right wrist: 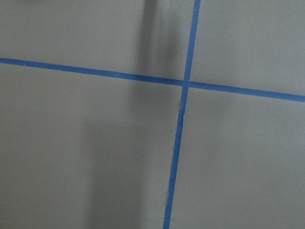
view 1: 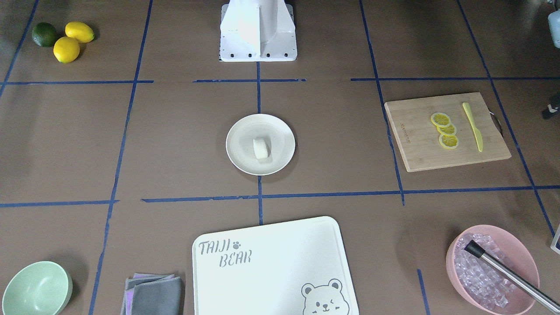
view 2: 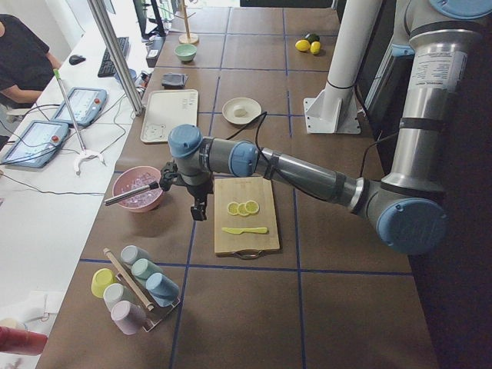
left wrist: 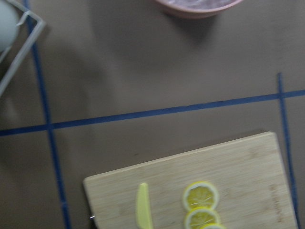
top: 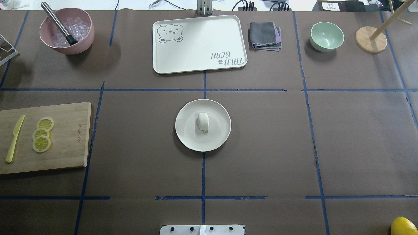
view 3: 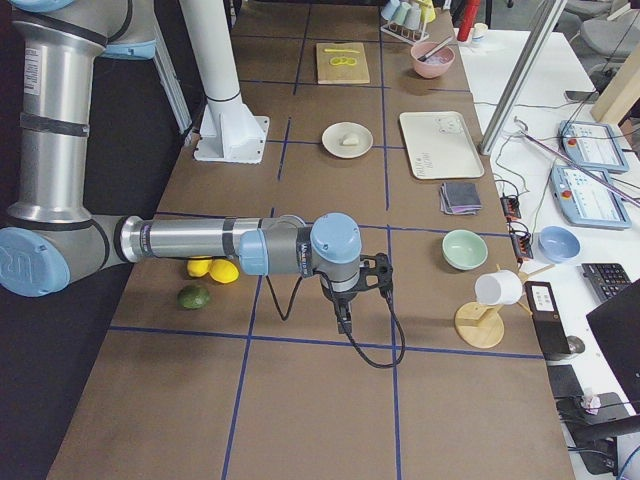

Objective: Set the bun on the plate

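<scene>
The small white bun [view 1: 261, 148] [top: 203, 121] lies near the middle of the round cream plate [view 1: 238, 131] [top: 186, 137] at the table's centre. No gripper is near it. My left gripper [view 2: 200, 209] shows clearly only in the exterior left view, hanging above the table between the pink bowl and the wooden board; I cannot tell whether it is open or shut. My right gripper [view 3: 343, 322] shows only in the exterior right view, pointing down over bare table far from the plate; its state cannot be told either. The right wrist view shows only the table below.
A wooden board [top: 65, 140] carries lemon slices [top: 41, 138] and a yellow knife [top: 13, 138]. A pink bowl [top: 83, 39] holds ice and a metal tool. A white tray [top: 199, 42], grey cloth [top: 265, 35], mint bowl [top: 326, 36], mug tree [top: 370, 39] and lemons [view 1: 72, 39] ring the table.
</scene>
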Controlling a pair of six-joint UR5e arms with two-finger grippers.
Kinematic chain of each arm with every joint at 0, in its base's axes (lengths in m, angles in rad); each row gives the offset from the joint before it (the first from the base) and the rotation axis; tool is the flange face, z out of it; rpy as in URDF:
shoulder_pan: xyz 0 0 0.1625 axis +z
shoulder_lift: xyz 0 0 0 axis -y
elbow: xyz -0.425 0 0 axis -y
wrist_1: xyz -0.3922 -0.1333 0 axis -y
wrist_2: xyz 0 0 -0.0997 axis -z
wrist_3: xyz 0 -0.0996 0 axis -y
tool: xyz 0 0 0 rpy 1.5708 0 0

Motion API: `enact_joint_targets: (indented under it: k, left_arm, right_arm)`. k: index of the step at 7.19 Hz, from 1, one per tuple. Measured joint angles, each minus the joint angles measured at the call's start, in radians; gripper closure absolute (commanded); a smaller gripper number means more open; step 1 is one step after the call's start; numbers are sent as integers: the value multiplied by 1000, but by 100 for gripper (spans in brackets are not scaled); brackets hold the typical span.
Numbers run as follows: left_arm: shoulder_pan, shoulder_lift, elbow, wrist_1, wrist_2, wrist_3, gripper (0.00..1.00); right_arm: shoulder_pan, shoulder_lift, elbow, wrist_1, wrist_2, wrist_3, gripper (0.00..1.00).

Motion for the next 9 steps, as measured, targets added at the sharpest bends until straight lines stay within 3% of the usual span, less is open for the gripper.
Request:
enact_joint_targets:
  k: [3, 9]
  left_arm:
    - [-81, 15, 129, -8, -10, 116, 0]
    - [-108, 61, 129, -10, 1, 122, 0]
  right_arm:
    - [1, -4, 2, 0, 1, 2, 0]
    - [1, -3, -1, -1, 2, 4, 0]
